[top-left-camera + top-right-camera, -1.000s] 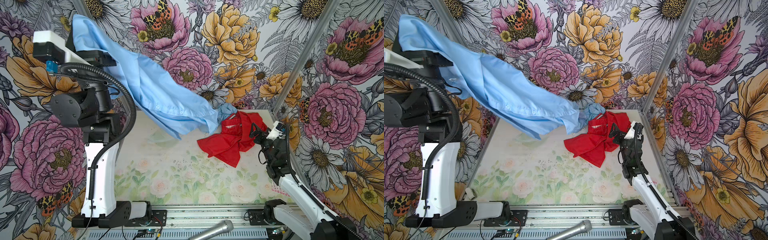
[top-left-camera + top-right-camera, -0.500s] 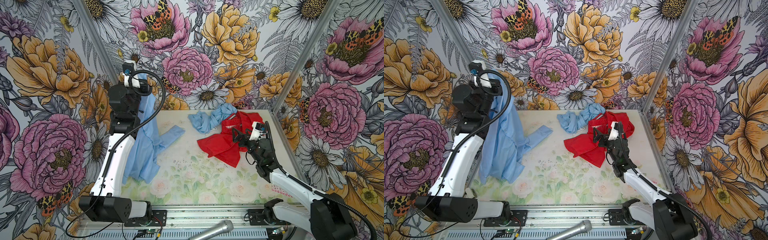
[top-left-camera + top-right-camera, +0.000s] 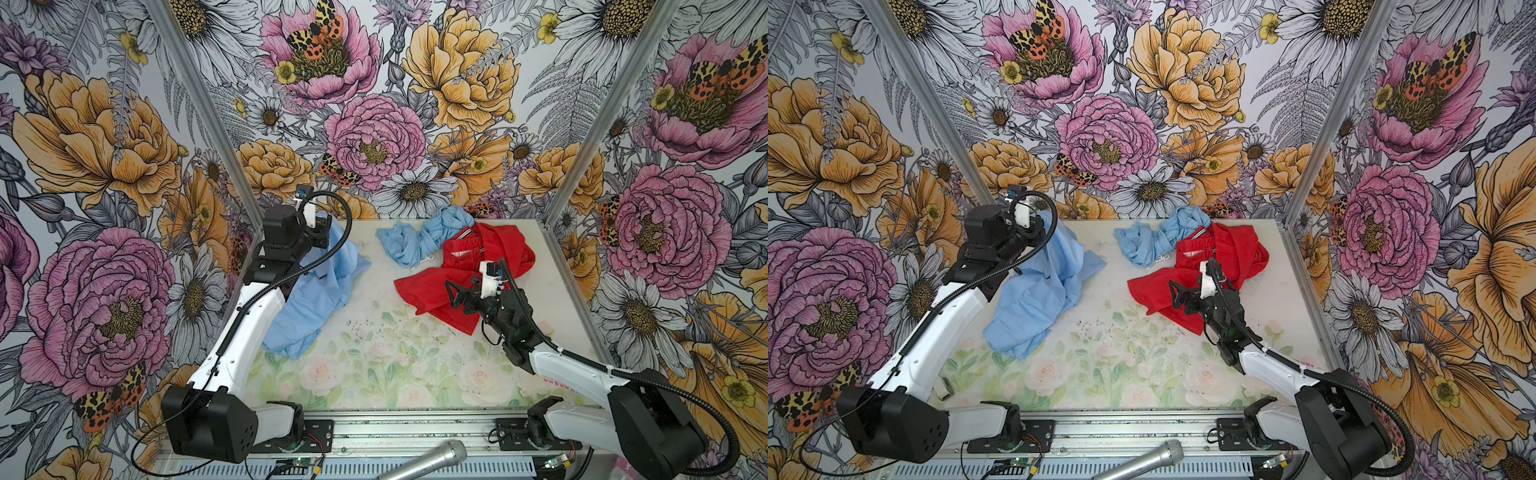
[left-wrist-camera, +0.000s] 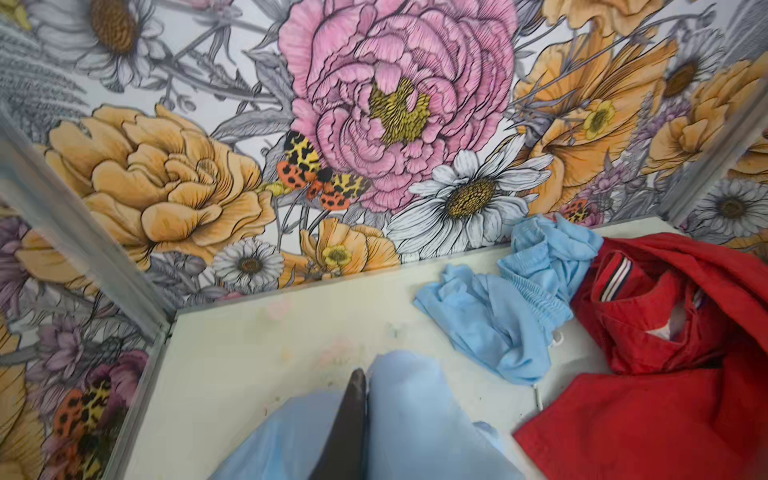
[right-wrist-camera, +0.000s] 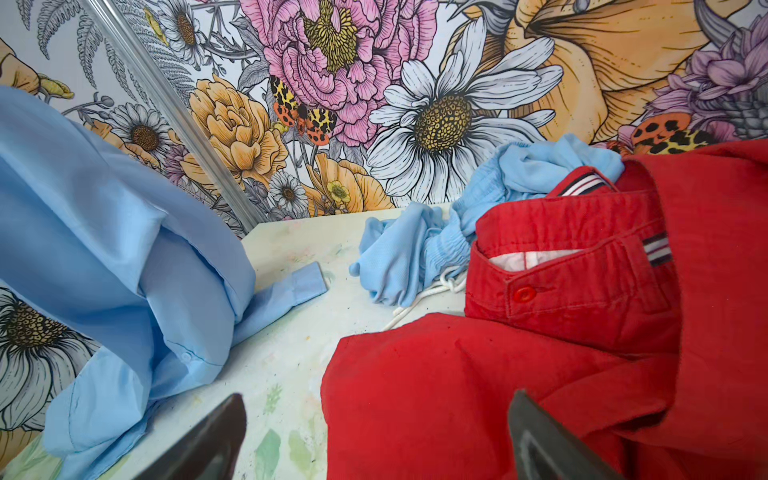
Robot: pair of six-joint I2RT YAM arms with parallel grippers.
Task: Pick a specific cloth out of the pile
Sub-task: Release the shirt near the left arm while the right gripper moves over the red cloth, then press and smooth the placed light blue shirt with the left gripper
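Observation:
The cloth (image 3: 316, 299), a large smooth light-blue shirt, lies heaped on the table's left side in both top views (image 3: 1034, 299), apart from the pile. Its upper end hangs from my left gripper (image 3: 321, 232), which is shut on it near the back left corner. In the left wrist view the cloth (image 4: 407, 415) drapes over the left gripper (image 4: 363, 374), leaving one dark finger showing. My right gripper (image 3: 451, 295) stands open over the front left edge of the red garment (image 3: 490, 257), with nothing between its fingers (image 5: 232, 411).
A small crinkled light-blue cloth (image 3: 419, 241) with white strings lies at the back, touching the red garment. Floral walls close in the left, back and right. A microphone (image 3: 424, 455) lies on the front rail.
My left arm came down from high up to the table's back left, and the cloth, earlier stretched out from the pile, now lies apart on the left. My right gripper moved left over the red garment.

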